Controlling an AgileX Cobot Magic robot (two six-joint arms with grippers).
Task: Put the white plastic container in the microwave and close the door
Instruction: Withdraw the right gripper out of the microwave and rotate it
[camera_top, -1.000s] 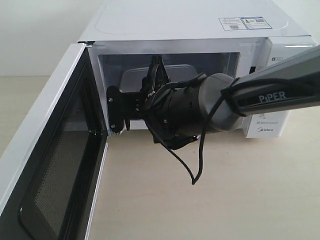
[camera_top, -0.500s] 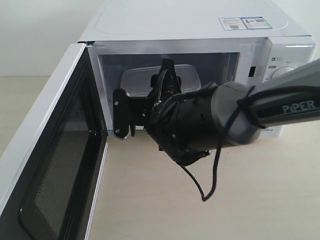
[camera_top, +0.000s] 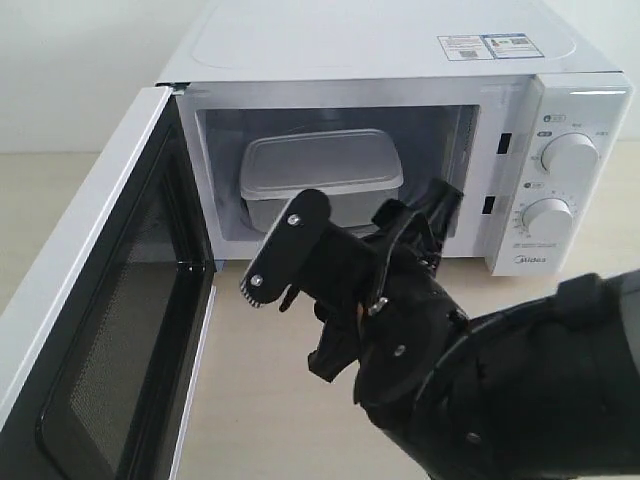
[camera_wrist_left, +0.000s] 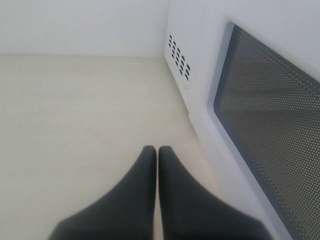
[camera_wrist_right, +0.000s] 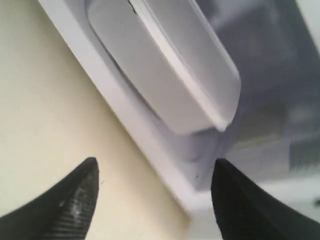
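The white plastic container sits inside the microwave, lid on, towards the left of the cavity. The door hangs wide open on the left. My right gripper is outside the cavity, just in front of the opening, open with nothing between its fingers. In the right wrist view the container lies beyond the microwave's front sill, and the right gripper stands wide apart. My left gripper is shut and empty over the table, beside the door's outer face.
The microwave stands on a pale tabletop. Two round dials are on its right panel. The open door sticks out far towards the front left. Vent holes show on the microwave's side in the left wrist view.
My right gripper has let go of the container and drawn back out of the cavity towards the camera, jaws spread wider. The container stays inside. The door has not moved.
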